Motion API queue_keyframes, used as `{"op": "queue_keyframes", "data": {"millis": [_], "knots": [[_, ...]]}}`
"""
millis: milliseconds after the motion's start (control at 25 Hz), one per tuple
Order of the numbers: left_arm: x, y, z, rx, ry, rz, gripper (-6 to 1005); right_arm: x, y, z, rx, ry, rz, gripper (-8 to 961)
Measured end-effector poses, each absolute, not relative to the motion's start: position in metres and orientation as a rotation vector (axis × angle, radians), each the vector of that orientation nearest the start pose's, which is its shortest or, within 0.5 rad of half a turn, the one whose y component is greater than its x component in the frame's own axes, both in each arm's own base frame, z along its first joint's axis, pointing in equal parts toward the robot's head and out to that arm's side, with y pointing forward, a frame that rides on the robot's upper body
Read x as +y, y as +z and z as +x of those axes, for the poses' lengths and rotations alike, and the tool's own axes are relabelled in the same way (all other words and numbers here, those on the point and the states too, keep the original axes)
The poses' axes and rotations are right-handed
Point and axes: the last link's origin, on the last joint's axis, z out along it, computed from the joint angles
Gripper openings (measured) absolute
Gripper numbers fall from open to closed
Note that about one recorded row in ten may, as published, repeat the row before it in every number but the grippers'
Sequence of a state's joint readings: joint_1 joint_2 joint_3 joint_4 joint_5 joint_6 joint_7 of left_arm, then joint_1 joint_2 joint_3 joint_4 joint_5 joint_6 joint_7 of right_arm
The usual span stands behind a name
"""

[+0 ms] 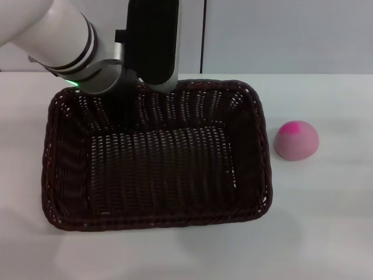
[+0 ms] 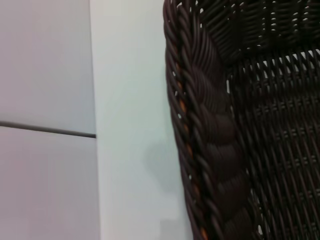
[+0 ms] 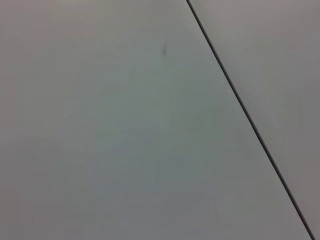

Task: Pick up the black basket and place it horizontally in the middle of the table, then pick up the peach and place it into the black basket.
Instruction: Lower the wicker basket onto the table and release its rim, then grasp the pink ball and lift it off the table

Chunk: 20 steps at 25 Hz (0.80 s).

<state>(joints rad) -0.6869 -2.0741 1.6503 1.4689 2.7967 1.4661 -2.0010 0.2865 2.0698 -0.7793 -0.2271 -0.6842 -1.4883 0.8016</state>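
Note:
The black basket [image 1: 157,169] lies lengthwise across the middle of the white table [image 1: 326,233], open side up and empty. My left gripper [image 1: 133,99] hangs from the white arm at the basket's far rim, left of its middle; its tips merge with the dark weave. The left wrist view shows the braided rim [image 2: 210,140] close up, with bare table [image 2: 130,125] beside it. The peach [image 1: 297,140], dull pink with a magenta patch on top, sits on the table just right of the basket, apart from it. My right gripper is out of view.
A pale wall with a dark vertical seam [image 1: 203,35] stands behind the table's far edge. The right wrist view shows only a plain grey surface with a dark line [image 3: 245,110].

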Motion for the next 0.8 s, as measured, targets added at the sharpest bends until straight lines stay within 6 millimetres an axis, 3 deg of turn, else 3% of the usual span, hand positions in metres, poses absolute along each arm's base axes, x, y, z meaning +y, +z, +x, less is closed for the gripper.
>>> {"op": "queue_keyframes", "data": {"millis": [320,400,520,680,800], "knots": [[0.372,-0.011,-0.116,0.384,0.802,-2.589,557,0.287,0.070,0.350,0.629,1.186,-1.416,655],[0.374,-0.008,-0.113,0.380,0.773,-2.578,704,0.286,0.070,0.351,0.630,1.185,-1.415,655],[0.376,0.005,-0.108,0.335,0.658,-2.564,703,0.284,0.075,0.349,0.581,1.166,-1.475,655],[0.376,0.044,-0.106,0.179,0.234,-2.529,701,0.284,0.089,0.345,0.556,1.142,-1.622,655],[0.369,0.072,-0.122,0.046,-0.094,-2.457,699,0.291,0.110,0.340,0.625,1.090,-1.796,655]]}}
